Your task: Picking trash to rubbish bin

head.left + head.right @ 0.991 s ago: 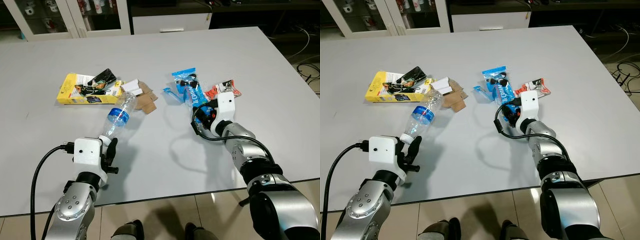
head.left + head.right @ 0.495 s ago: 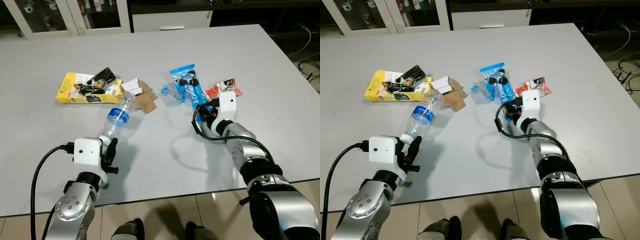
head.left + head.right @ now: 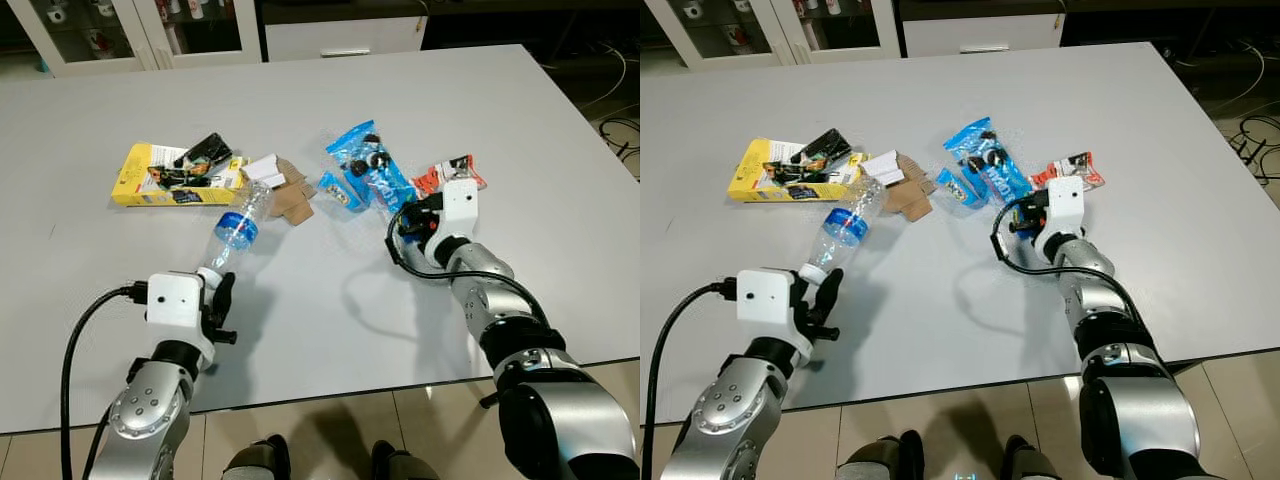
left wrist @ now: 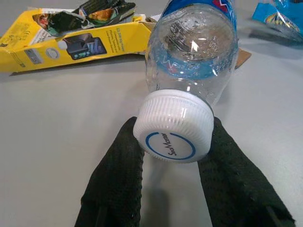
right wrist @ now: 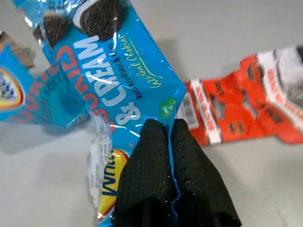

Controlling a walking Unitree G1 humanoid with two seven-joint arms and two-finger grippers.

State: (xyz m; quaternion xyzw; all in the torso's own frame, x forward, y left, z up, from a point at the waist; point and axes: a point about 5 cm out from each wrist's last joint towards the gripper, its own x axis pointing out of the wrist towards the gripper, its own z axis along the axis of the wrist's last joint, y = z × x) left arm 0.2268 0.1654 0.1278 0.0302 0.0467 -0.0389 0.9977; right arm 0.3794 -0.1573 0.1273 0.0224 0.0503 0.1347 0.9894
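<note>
A clear plastic bottle (image 3: 238,228) with a blue label and white cap (image 4: 173,130) lies tilted over the white table (image 3: 300,320). My left gripper (image 3: 212,292) is shut on its neck just behind the cap, one black finger (image 4: 118,179) on each side. My right gripper (image 5: 169,125) is shut on the edge of a blue cookie wrapper (image 3: 365,168), which is raised and turned toward the table's middle. A red wrapper (image 3: 447,176) lies flat just beyond my right wrist (image 3: 455,205). A smaller blue packet (image 3: 335,190) hangs beside the cookie wrapper.
A flattened yellow box (image 3: 165,177) with a dark packet (image 3: 205,150) on it lies at the left, with brown cardboard scraps (image 3: 292,200) beside it. Glass cabinets (image 3: 130,30) stand behind the table. Cables (image 3: 620,130) lie on the floor at the right. The near table edge (image 3: 330,395) runs above my feet.
My right gripper has moved only a little, slightly lifting and turning the blue cookie wrapper with the small blue packet trailing. The left gripper and bottle have stayed put.
</note>
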